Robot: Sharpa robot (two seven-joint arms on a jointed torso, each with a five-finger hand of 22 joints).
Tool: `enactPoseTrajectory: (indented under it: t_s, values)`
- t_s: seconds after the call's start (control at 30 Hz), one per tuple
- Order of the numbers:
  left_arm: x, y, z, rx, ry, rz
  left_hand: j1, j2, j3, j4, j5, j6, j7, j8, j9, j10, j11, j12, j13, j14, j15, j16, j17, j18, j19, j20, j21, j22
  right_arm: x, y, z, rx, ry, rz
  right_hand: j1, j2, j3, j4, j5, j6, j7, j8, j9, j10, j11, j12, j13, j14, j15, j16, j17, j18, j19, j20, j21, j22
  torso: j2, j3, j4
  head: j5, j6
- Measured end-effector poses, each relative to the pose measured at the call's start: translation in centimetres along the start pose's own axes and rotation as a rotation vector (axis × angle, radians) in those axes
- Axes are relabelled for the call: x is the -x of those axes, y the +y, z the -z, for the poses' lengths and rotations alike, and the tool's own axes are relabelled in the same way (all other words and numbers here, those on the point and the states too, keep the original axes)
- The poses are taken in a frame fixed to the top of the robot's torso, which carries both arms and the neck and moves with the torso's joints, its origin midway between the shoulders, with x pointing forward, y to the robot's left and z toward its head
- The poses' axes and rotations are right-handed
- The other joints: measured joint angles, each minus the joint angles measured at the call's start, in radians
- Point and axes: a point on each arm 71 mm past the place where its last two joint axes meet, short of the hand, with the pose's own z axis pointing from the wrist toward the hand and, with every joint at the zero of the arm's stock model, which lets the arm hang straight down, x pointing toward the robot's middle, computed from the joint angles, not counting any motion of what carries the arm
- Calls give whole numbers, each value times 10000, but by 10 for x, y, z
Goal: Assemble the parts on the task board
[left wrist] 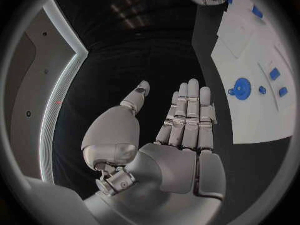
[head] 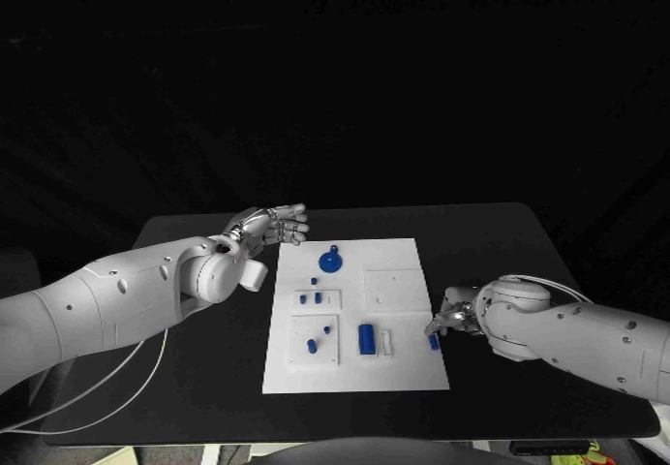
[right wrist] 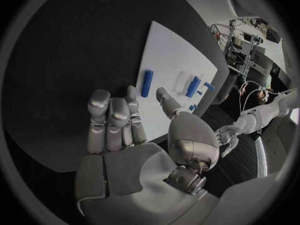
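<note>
Assembly looked barely begun: small blue plastic parts (head: 367,338) lay loose on the white task board (head: 398,373), while the left hand (head: 274,226) and right hand (head: 449,320), fingers apart, held nothing.

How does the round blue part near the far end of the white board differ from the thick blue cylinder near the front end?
The round blue part is a flat disc with a small tab; the blue cylinder is a thick, stubby rod. The disc sits near the board's far end, toward the left hand; the cylinder lies near the front end, closer to the right hand. Both are blue, rest on the task board, and neither hand touches them.
</note>
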Motion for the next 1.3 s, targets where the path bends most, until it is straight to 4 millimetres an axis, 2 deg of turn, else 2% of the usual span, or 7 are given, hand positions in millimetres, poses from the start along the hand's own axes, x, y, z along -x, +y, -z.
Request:
enactPoseTrajectory:
  t_s: [0.47,0.77,0.83,0.97,1.03,1.13,1.3]
  values:
    - [1,0,0,12,-3,1,0,0,0,0,0,0,0,0,0,0,0,0,0,0,0,0,8,0,0,0,0,8,-10,1,-7,-102,125,168,470,129,63,-1,0,2,-3,38,67,0,0,0,14,2,2,0,0,0,-14,15,0,0,-5,-1,-1,28,-39]
    - [1,0,1,24,-9,0,0,0,0,0,0,0,0,0,0,0,0,0,0,0,0,0,18,0,0,0,0,7,-12,2,-10,-89,110,193,680,76,258,33,0,17,-20,1,85,1,-1,-8,14,8,8,0,0,-1,-13,17,1,0,-8,0,-12,37,-55]
    - [1,0,1,26,-8,0,0,0,0,0,0,0,0,0,0,0,0,0,0,0,0,0,18,0,0,0,0,7,-12,3,-10,-75,103,199,751,146,345,27,0,19,-21,-4,84,1,-1,-9,14,21,21,0,-1,0,-13,17,1,0,-8,0,-13,37,-56]
    - [1,0,1,35,-6,0,0,0,9,9,0,0,0,0,-1,0,0,0,0,0,0,-39,24,0,0,0,0,7,-12,3,-10,-54,107,187,1077,321,848,60,0,23,-25,-20,85,2,-1,-63,13,23,23,0,-12,-1,-12,18,1,0,-8,1,-17,35,-56]
    - [1,0,1,39,-6,0,0,0,28,27,0,0,0,0,-9,0,0,0,0,0,0,-39,29,-1,0,0,0,6,-12,3,-10,-41,123,155,1156,315,1208,95,0,24,-26,-29,85,2,-2,-69,22,24,24,0,-20,-1,-12,18,1,0,-8,6,-19,21,-56]
    - [1,0,1,45,-5,1,0,0,28,28,0,0,0,0,-9,0,0,0,0,0,0,-39,29,0,0,0,0,9,-12,4,-10,-13,157,102,1451,503,1823,75,3,35,-37,-30,85,2,-2,-69,23,25,25,0,-32,-1,-12,19,1,0,-7,7,-19,10,-56]
    - [1,0,1,54,-2,1,0,0,27,27,0,0,0,0,-9,0,0,0,0,0,0,-39,31,0,0,0,0,15,-13,4,-10,57,234,-46,1530,581,2519,23,579,95,20,-149,85,27,25,-81,35,41,41,0,-37,-2,6,106,1,0,-6,6,-21,-13,-55]
